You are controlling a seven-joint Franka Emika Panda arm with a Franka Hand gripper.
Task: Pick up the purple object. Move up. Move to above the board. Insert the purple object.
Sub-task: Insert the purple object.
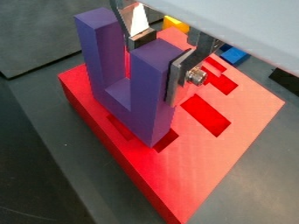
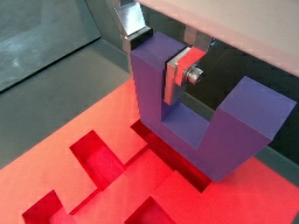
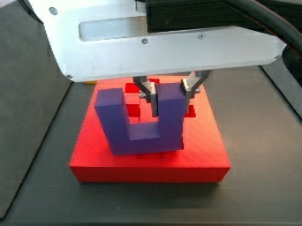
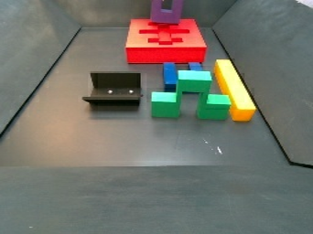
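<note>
Purple object [image 3: 141, 124] standing upright, base over the top of the board [image 3: 94, 159], gripper [image 3: 167, 94] clamping one upright arm between its silver fingers [image 2: 176, 74], fixture [image 4: 113, 90] lying at eight o'clock from the board.

Both wrist views: close, angled down past the gripper [image 1: 162, 54] onto the board [image 1: 222, 166]. Side views: close on it [image 3: 147, 163]; far, high, from across the floor [image 4: 73, 101].
</note>
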